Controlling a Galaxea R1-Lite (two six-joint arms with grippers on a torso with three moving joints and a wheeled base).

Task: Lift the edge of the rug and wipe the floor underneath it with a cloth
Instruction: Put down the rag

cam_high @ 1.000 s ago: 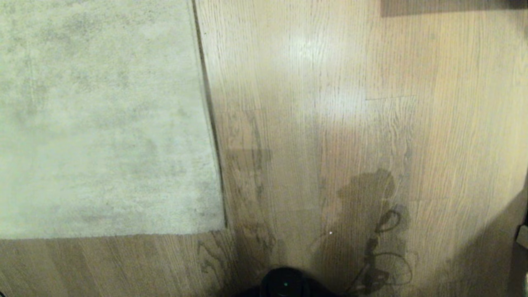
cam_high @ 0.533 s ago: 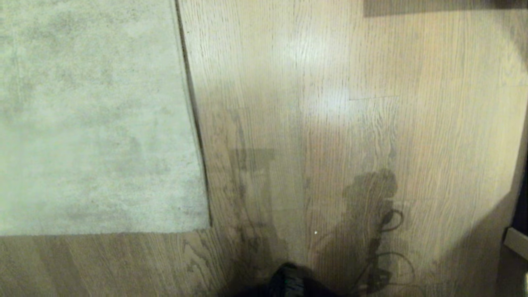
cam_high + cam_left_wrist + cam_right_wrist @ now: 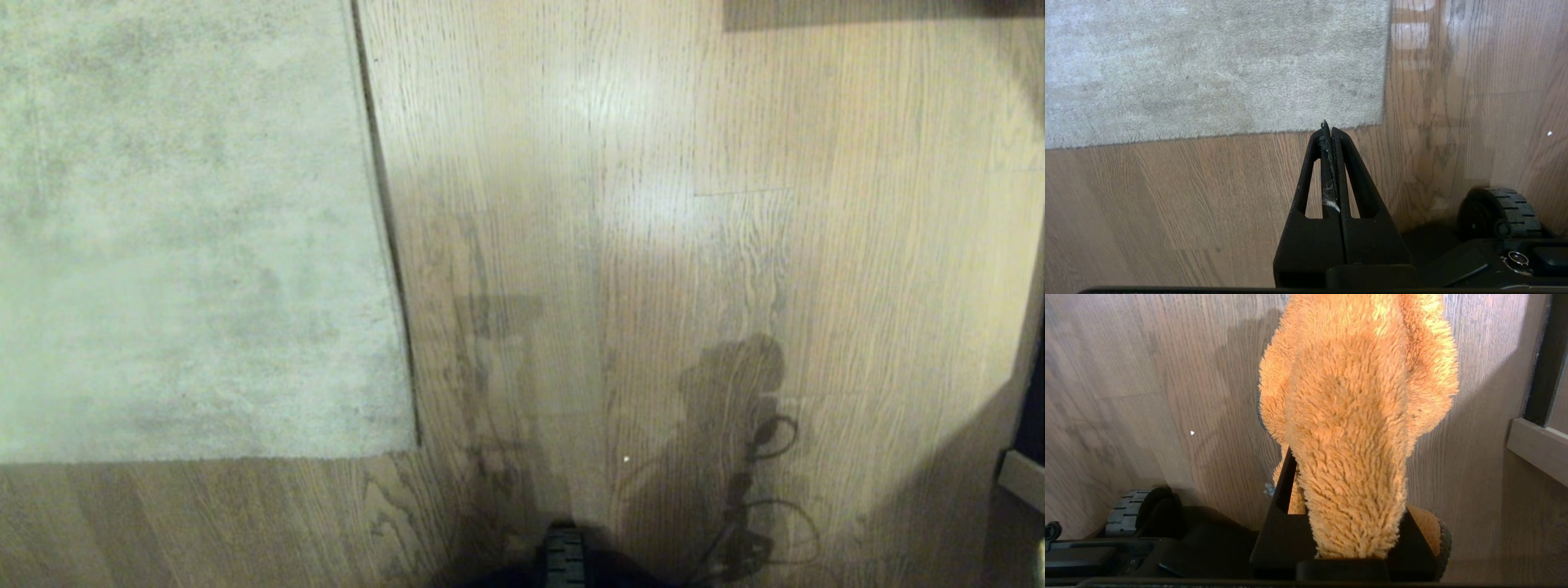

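The rug edge point(image 3: 1331, 126), running across the floor point(image 3: 1167, 196), lies just ahead of the closed, empty left end effector point(image 3: 1327, 130), the nearer one, while the right end effector point(image 3: 1347, 522) grips the cloth point(image 3: 1351, 416).

rug point(image 3: 188, 229): short, matt, mottled grey-beige pile
floor point(image 3: 735, 122): wood-grain planks, smooth, slight sheen
cloth point(image 3: 1355, 416): fluffy, shaggy orange fabric
left gripper point(image 3: 1329, 134): matt black plastic
wheel point(image 3: 1498, 208): ribbed black rubber

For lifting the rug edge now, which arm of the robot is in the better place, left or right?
Left, I judge. The left gripper is empty, shut, and its tips point at the rug edge near the corner. The right gripper is shut on the cloth, over bare floor.
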